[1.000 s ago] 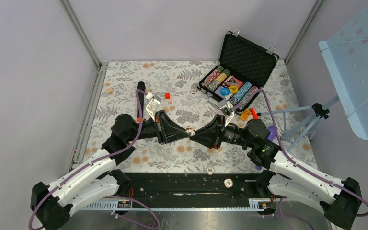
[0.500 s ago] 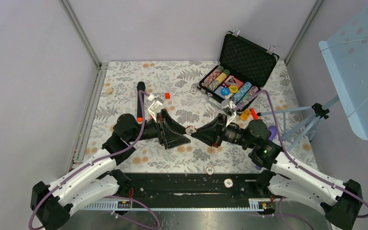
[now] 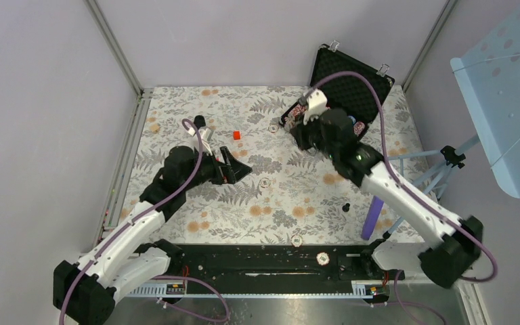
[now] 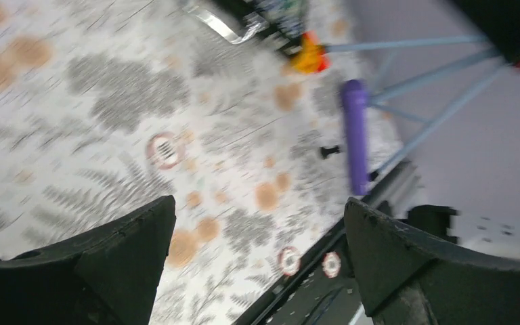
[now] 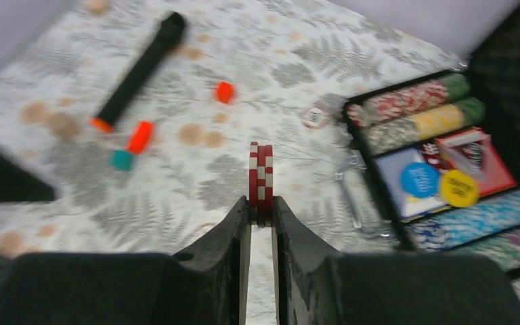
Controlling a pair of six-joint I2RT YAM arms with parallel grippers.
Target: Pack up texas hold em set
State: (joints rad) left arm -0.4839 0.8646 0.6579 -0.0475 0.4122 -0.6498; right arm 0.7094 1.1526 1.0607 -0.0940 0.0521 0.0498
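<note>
The black briefcase (image 3: 352,78) stands open at the back right, with rows of striped chips (image 5: 413,101), a card deck (image 5: 475,157) and blue (image 5: 420,179) and yellow (image 5: 459,187) buttons inside. My right gripper (image 5: 261,203) is shut on a small stack of red-and-white chips (image 5: 261,177) held on edge, left of the case's front corner. My left gripper (image 4: 261,213) hangs open and empty over the table's left half (image 3: 237,166). Loose chips lie at mid-table (image 3: 265,182), near the case (image 3: 273,126), by the front edge (image 3: 296,240) and on the black rail (image 3: 322,258).
A black microphone with an orange end (image 5: 135,68) lies at the back left, with two red blocks (image 5: 225,91) (image 5: 140,137) and a teal block (image 5: 121,160) near it. A purple cylinder (image 3: 372,217) and a small black piece (image 3: 345,205) sit at the front right beside tripod legs.
The two grippers met at mid-table. My left gripper opened and drew back left. My right arm swung up to the case with the chips in its grip.
</note>
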